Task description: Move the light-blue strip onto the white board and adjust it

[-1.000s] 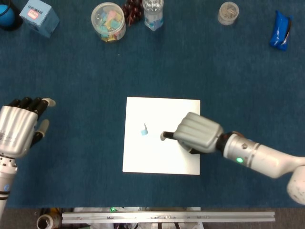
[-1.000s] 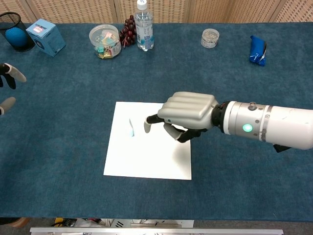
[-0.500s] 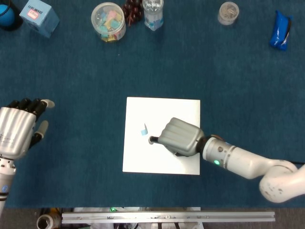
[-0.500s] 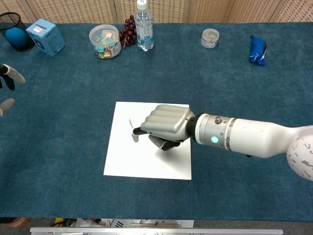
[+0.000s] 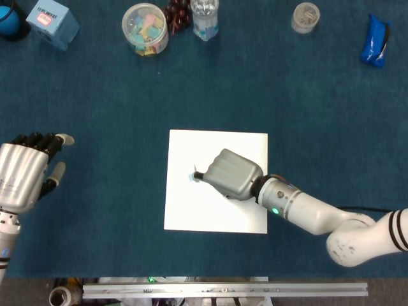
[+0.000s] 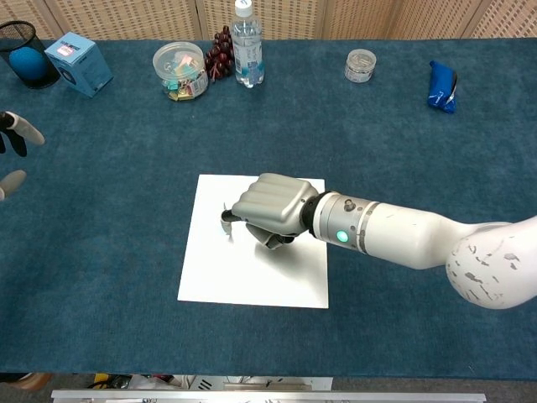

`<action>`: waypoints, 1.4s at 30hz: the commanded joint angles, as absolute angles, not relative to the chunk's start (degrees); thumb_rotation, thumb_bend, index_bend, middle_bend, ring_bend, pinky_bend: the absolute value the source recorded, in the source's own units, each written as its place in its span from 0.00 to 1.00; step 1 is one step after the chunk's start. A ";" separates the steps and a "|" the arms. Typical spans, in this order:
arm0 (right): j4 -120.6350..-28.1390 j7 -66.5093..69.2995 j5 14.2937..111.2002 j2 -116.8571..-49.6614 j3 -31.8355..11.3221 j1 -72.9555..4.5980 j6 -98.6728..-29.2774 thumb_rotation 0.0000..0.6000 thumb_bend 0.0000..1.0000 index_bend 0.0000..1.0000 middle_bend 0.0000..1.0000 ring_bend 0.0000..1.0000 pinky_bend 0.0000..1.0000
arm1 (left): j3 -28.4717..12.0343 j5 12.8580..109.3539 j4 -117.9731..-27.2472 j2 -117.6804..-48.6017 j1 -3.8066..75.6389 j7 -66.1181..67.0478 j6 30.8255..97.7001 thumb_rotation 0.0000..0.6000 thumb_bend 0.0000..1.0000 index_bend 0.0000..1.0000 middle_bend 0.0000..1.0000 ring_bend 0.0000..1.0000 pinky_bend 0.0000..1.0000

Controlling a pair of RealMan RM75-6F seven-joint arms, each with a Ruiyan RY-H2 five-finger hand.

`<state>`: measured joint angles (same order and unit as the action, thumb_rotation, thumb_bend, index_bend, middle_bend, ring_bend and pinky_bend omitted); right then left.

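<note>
Where the strip is: Since the strip [image 5: 192, 176] already sits on the board [image 5: 191, 213], it only needs fixing. It shows as a tiny blue bit by the left middle of the board, mostly hidden by the right hand.

Right hand: The right hand [image 5: 229, 174] is low over the board with its back up. Its fingers are curled under, and one dark fingertip [image 6: 226, 217] pokes out right at the strip. I think it is there to nudge or pinch the strip straight. I cannot tell if it is gripping the strip or just touching it.

Left hand: The left hand [image 5: 25, 172] waits far off at the left edge of the tabletop [image 5: 115, 115]. It holds nothing and its fingers are loose and apart. I think it keeps out of the way.

Why the board is there: It lies flat in the middle, near both arms, so it is easy to reach.

Count of task things: one strip, one board, two hands.

Count of other things: Along the far edge are one blue box [image 5: 53, 20], one jar of bright clips [image 5: 145, 29], one bunch of dark grapes [image 6: 221, 51], one bottle [image 6: 246, 46], one small clear tub [image 5: 306, 17] and one blue packet [image 5: 375, 41]. One black cup with a blue ball [image 6: 28, 57] is in the far left corner.
</note>
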<state>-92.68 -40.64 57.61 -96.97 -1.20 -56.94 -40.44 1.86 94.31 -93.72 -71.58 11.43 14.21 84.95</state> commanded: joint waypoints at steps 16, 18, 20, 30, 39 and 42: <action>-91.39 -42.00 54.12 -98.53 0.56 -58.55 -43.37 1.00 1.00 0.28 1.00 1.00 1.00 | 1.44 94.79 -93.43 -71.40 11.28 13.56 84.40 1.00 0.33 0.36 0.47 0.45 0.55; -91.38 -42.05 53.95 -98.54 0.61 -58.63 -43.43 1.00 1.00 0.28 1.00 1.00 1.00 | 1.42 94.80 -93.42 -71.41 11.27 13.55 84.39 1.00 0.33 0.36 0.47 0.45 0.55; -91.35 -42.14 53.35 -98.62 0.74 -58.89 -43.35 1.00 1.00 0.28 1.00 1.00 1.00 | 1.35 94.80 -93.33 -71.45 11.23 13.47 84.39 1.00 0.34 0.36 0.47 0.45 0.55; -92.53 -41.30 52.90 -98.43 0.81 -59.40 -44.19 1.00 1.00 0.28 1.00 1.00 1.00 | 1.16 94.79 -93.07 -71.41 11.04 13.13 84.34 1.00 0.33 0.36 0.47 0.45 0.55; -92.08 -41.57 51.71 -98.84 1.40 -60.28 -43.92 1.00 1.00 0.28 1.00 1.00 1.00 | 1.07 94.99 -93.21 -71.38 11.00 13.18 84.21 1.00 0.34 0.36 0.47 0.45 0.55; -91.99 -41.77 51.28 -98.93 1.58 -60.50 -44.08 1.00 1.00 0.28 1.00 1.00 1.00 | 1.03 94.91 -93.24 -71.30 10.94 13.15 84.20 1.00 0.33 0.36 0.47 0.45 0.55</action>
<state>-92.01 -41.74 51.30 -98.91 1.55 -60.47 -44.05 1.03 94.91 -93.24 -71.31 10.94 13.15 84.19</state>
